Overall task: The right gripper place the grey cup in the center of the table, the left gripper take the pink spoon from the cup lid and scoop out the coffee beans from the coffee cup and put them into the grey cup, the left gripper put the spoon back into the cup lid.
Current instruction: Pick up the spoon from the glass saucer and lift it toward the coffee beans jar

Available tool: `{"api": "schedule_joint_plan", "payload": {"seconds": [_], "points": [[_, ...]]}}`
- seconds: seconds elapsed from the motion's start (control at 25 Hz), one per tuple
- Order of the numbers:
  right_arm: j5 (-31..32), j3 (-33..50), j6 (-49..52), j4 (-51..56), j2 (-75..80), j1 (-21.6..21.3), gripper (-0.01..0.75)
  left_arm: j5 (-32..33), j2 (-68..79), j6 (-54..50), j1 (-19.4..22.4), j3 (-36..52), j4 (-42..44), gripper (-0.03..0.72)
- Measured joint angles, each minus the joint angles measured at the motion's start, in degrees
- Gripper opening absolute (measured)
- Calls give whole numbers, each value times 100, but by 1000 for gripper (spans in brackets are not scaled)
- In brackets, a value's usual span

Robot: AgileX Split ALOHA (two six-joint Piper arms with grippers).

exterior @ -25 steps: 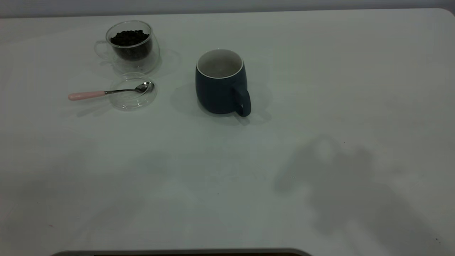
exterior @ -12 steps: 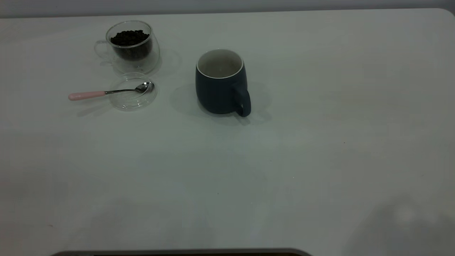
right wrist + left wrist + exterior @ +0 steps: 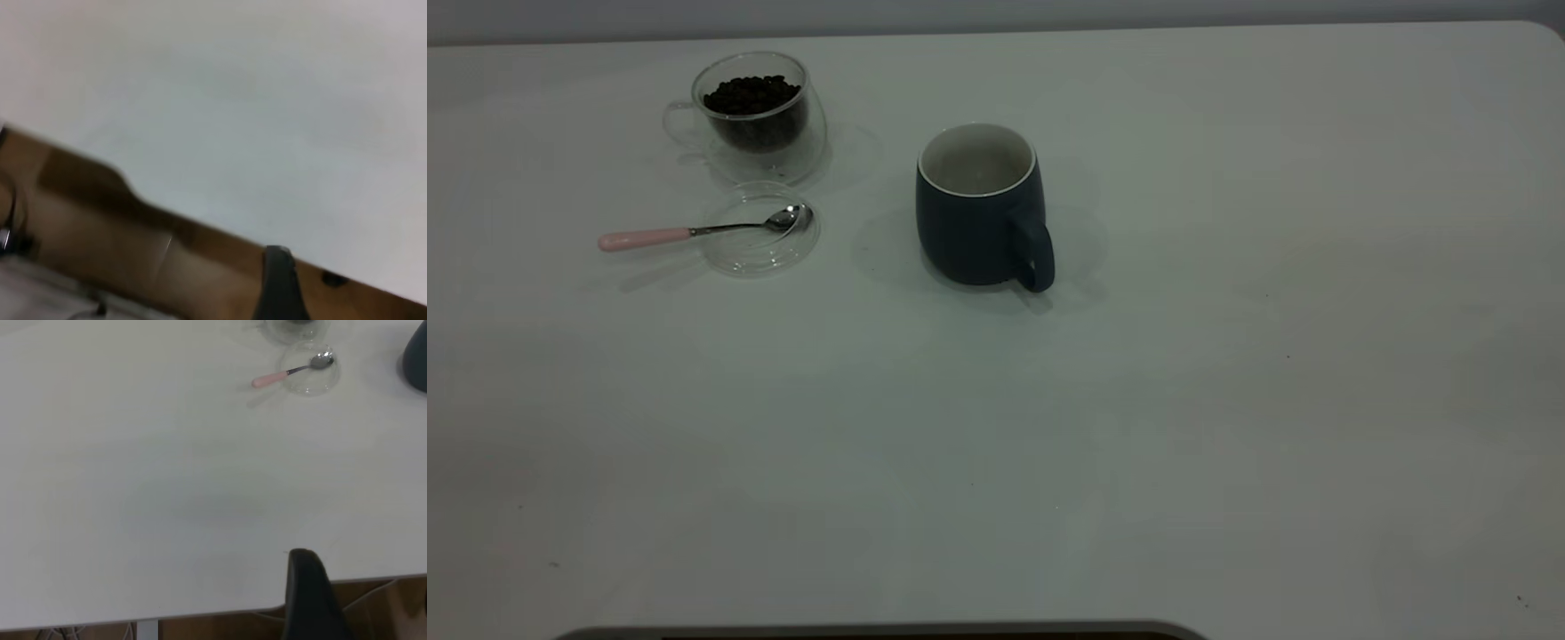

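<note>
The dark blue-grey ceramic mug [image 3: 980, 209] stands mid-table, far from both grippers' fingers, whose state I cannot tell, so the left gripper [image 3: 308, 593] should approach the pink-handled metal spoon [image 3: 694, 230] squarely across its handle.

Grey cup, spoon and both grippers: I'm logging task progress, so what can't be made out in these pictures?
- Grey cup: whether beans lie inside; exterior view shows only a dim interior, left wrist view cuts the cup at its edge.
- Left gripper: one dark finger shows, the rest is cut off.
- Right gripper: same, blurred.
- Coffee cup: cut off in the left wrist view.
</note>
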Motion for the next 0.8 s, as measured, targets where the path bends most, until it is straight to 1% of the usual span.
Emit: {"api": "schedule_joint_plan", "payload": {"seconds": [0.12, 0.36, 0.52, 0.8], "points": [[-14, 198, 17, -29, -589, -520, 590, 0, 0, 0, 0, 0, 0, 465], [-339, 510, 40, -235, -1421, -1105, 590, 0, 0, 0, 0, 0, 0, 465], [-448, 607, 118, -240, -1605, -1270, 590, 0, 0, 0, 0, 0, 0, 465], [-472, 708, 208, -203, -1716, -1277, 590, 0, 0, 0, 0, 0, 0, 465]]}}
